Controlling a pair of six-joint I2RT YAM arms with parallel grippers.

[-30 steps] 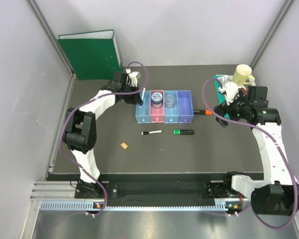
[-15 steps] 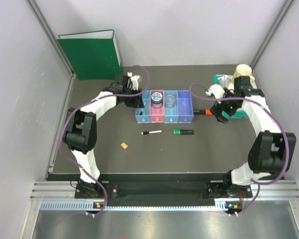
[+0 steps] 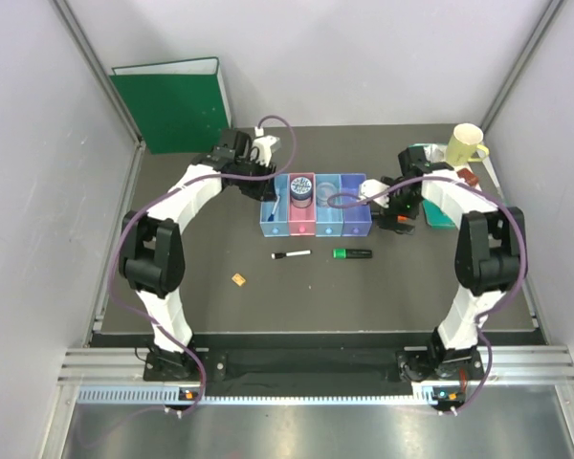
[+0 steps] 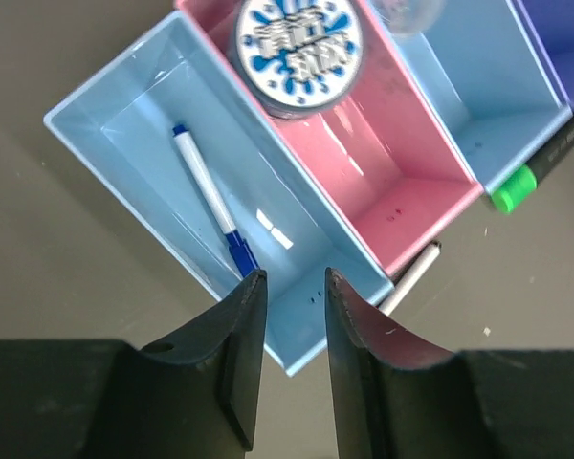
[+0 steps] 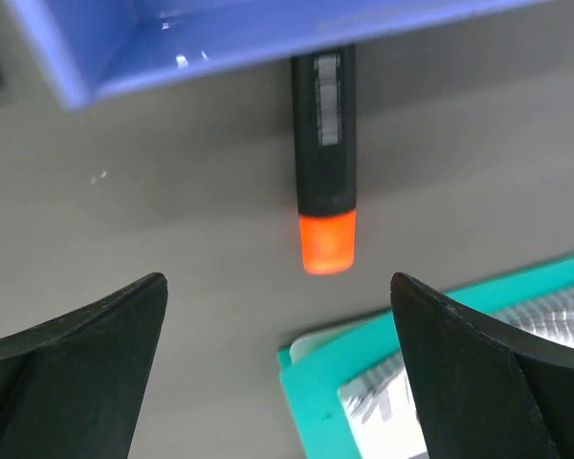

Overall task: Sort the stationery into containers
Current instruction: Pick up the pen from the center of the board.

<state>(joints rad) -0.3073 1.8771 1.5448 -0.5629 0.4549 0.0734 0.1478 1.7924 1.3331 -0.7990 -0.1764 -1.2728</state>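
The joined bins (image 3: pixel 316 226) stand mid-table. My left gripper (image 3: pixel 271 191) hangs over the left light blue bin (image 4: pixel 124 134), slightly open and empty (image 4: pixel 295 287). A white pen with a blue cap (image 4: pixel 210 206) lies in that bin. A jar with a blue-white lid (image 4: pixel 298 43) sits in the pink bin and a clear jar (image 3: pixel 326 196) in the second light blue bin. My right gripper (image 3: pixel 390 212) is wide open (image 5: pixel 277 282) above the orange-capped highlighter (image 5: pixel 325 143), which lies beside the purple bin (image 5: pixel 220 38). A black-capped pen (image 3: pixel 290 255), a green-capped highlighter (image 3: pixel 352 253) and a tan square (image 3: pixel 238 279) lie on the table.
A teal tray (image 3: pixel 445 215) lies right of the bins, its corner close to the orange cap in the right wrist view (image 5: pixel 364 382). A cream mug (image 3: pixel 464 143) stands at the back right. A green binder (image 3: pixel 172 105) leans at the back left.
My right arm has swung left from over the teal tray to the orange highlighter by the purple bin. My left gripper has shifted slightly at the left bin.
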